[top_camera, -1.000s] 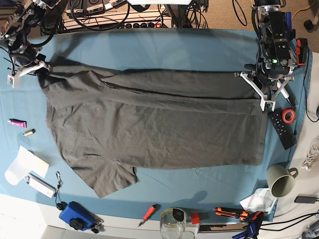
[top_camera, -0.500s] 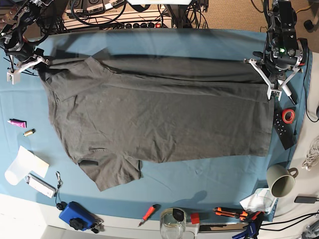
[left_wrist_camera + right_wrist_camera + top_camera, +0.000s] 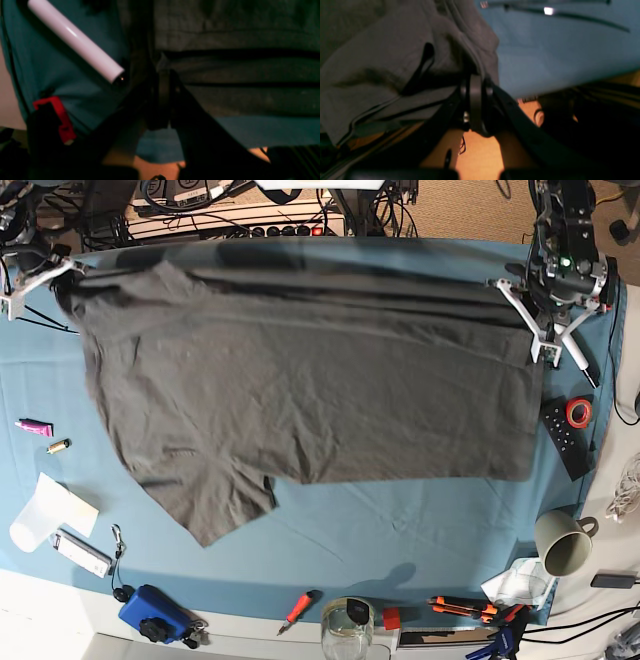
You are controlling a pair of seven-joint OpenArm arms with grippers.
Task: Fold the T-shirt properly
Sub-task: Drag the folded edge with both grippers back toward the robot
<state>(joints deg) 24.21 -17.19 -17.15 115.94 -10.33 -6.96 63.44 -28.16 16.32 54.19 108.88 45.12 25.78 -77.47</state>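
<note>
The dark grey T-shirt hangs spread between my two grippers, its far edge lifted and its lower part with one sleeve still on the teal cloth. My left gripper, at the right of the base view, is shut on the shirt's hem corner. In the left wrist view its jaws pinch the folded hem. My right gripper, at the far left, is shut on the shoulder end. In the right wrist view its jaws clamp bunched grey fabric.
A black remote and a red tape roll lie right of the shirt. A mug stands at the near right. A glass jar, a red screwdriver, a blue box and white paper line the near and left edges.
Both grippers have moved toward the far edge of the table with the shirt held. The far edge has risen and the shirt's body has slid away from the near edge.
</note>
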